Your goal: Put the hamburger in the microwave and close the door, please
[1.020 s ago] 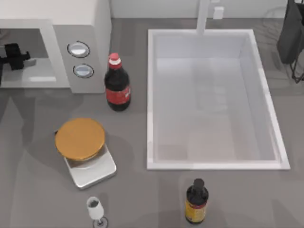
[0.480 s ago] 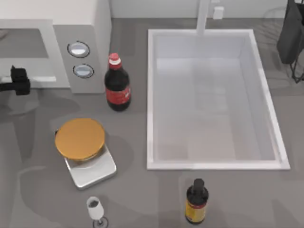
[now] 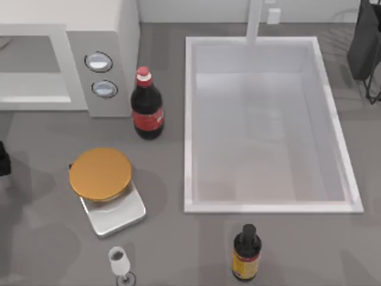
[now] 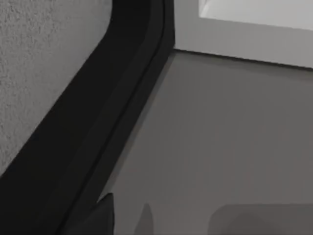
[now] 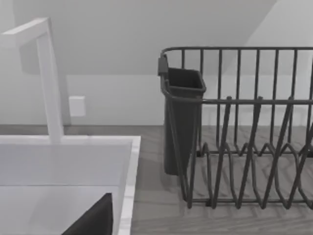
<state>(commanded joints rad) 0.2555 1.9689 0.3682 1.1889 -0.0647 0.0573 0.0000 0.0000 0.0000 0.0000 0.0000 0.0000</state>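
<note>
We see a matt grey counter (image 3: 53, 250) with a smooth finish. On it the kitchen scale has a smooth, golden-orange top with a soft sheen, and the base (image 3: 116, 213) under it looks like polished silver metal. The microwave (image 3: 110, 65) is plain white, its dials rimmed in shiny silver. The cola bottle (image 3: 146, 107) looks glossy. The sink (image 3: 262, 207) is smooth white, the dish rack (image 5: 244, 142) dark wire.

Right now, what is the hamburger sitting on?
The hamburger rests inside the microwave, not on the silver scale near the table's left front. The scale's orange plate covers part of its base, so whatever lies between them is hidden. The left gripper is at the table's left edge.
</note>
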